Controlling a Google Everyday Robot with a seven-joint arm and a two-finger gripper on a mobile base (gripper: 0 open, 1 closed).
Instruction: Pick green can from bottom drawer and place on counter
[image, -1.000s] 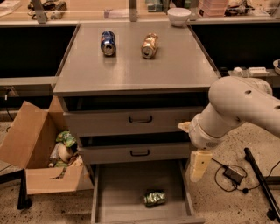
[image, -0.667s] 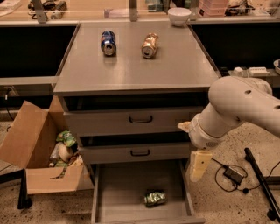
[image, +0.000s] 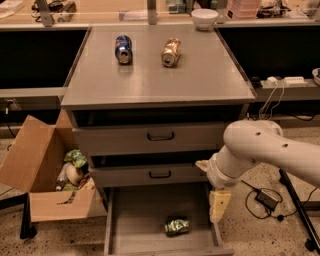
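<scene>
The green can (image: 177, 226) lies on its side on the floor of the open bottom drawer (image: 142, 215), near the front and a little right of the middle. My gripper (image: 220, 205) hangs from the white arm at the drawer's right wall, pointing down. It is above and to the right of the can and apart from it. The counter (image: 155, 82) is the grey top above the drawers.
A blue can (image: 123, 48) and a gold-orange can (image: 170, 51) lie on the counter's far part, and a white bowl (image: 204, 18) stands behind them. Two shut drawer fronts (image: 160, 137) sit above the open drawer. A cardboard box (image: 40, 170) of litter stands at left. Cables (image: 265, 197) lie at right.
My arm and gripper have moved down and a little left, closer to the open bottom drawer. The green can has not moved.
</scene>
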